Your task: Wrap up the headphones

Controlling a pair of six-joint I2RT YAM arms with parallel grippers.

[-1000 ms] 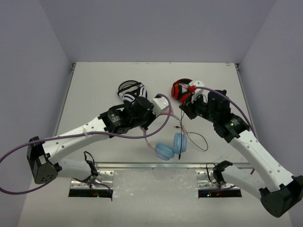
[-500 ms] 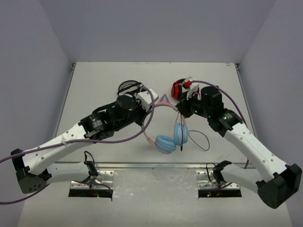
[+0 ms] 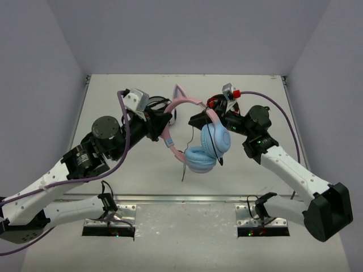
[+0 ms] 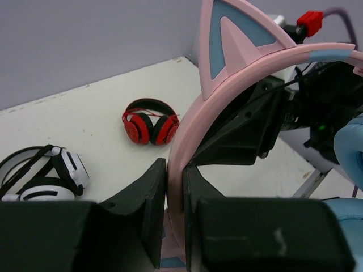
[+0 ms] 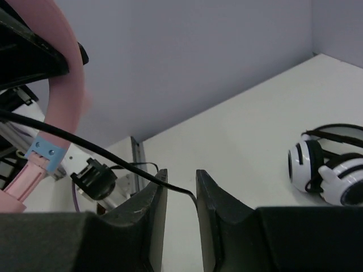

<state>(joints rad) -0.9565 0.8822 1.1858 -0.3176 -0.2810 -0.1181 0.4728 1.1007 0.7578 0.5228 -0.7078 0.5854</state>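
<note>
The headphones [image 3: 201,148] hang above the table, light-blue earcups low, pink headband [image 3: 184,105] and one cat ear on top. My left gripper [image 3: 166,127] is shut on the headband's left side; in the left wrist view the pink band [image 4: 187,130] runs up from between the left gripper [image 4: 174,190] jaws to a cat ear [image 4: 227,39]. My right gripper [image 3: 197,120] is close by the band's right side. In the right wrist view the right gripper [image 5: 180,184] is open a little, with the thin black cable [image 5: 102,152] slack across the gap. The cable's end [image 3: 184,169] dangles below the earcups.
Red-and-black headphones [image 4: 150,121] lie on the table at the back, partly hidden behind the right arm in the top view [image 3: 213,102]. Black-and-white headphones [image 4: 48,182] lie to their left, also in the right wrist view [image 5: 332,170]. Grey walls close in the sides and back.
The headphones have gone from hanging low to hanging higher in the air, lifted by the left gripper. The right jaws have parted slightly and the cable now lies loose between them.
</note>
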